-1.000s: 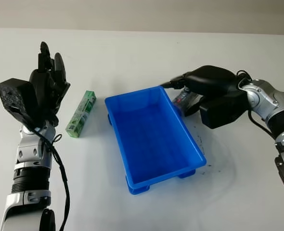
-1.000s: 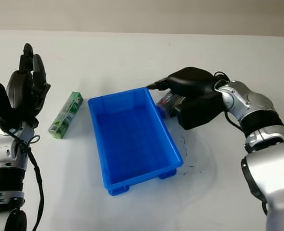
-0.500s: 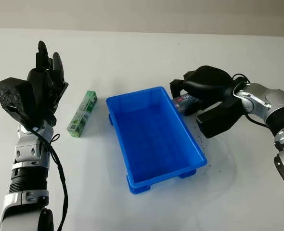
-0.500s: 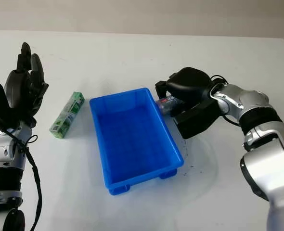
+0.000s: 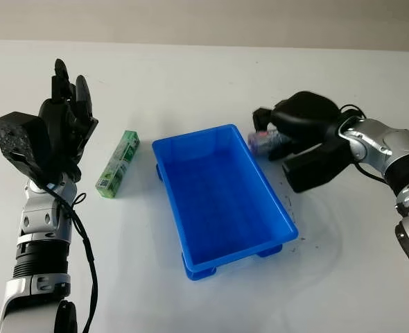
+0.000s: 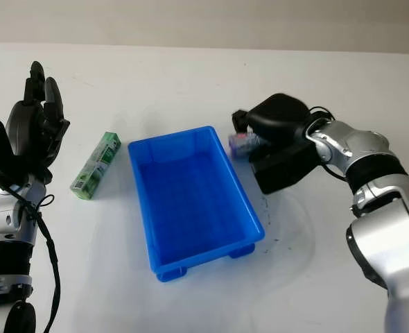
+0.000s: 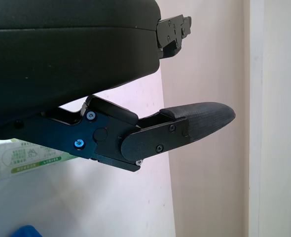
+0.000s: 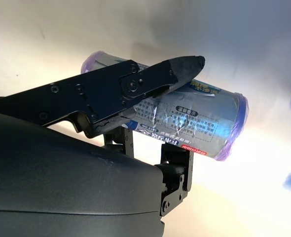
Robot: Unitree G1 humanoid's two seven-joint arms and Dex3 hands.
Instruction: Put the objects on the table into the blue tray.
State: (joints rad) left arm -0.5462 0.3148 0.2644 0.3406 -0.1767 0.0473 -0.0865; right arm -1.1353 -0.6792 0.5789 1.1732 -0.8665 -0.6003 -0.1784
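Note:
A blue tray (image 5: 222, 201) stands in the middle of the white table. Left of it lies a green box (image 5: 118, 164), also seen as green box (image 7: 17, 158) beside the left hand. A small clear can with purple ends (image 5: 262, 142) sits just off the tray's far right corner. My right hand (image 5: 267, 133) is curled over it and grips it; in the right wrist view a finger (image 8: 135, 84) crosses the can (image 8: 200, 126). My left hand (image 5: 66, 114) is open and raised at the left, apart from the green box.
Dark specks mark the table (image 5: 315, 229) to the right of the tray. The right forearm (image 5: 378, 142) stretches in from the right edge above the table.
My right hand has drawn back from over the tray's corner and its fingers have curled round the can. The left arm has not moved.

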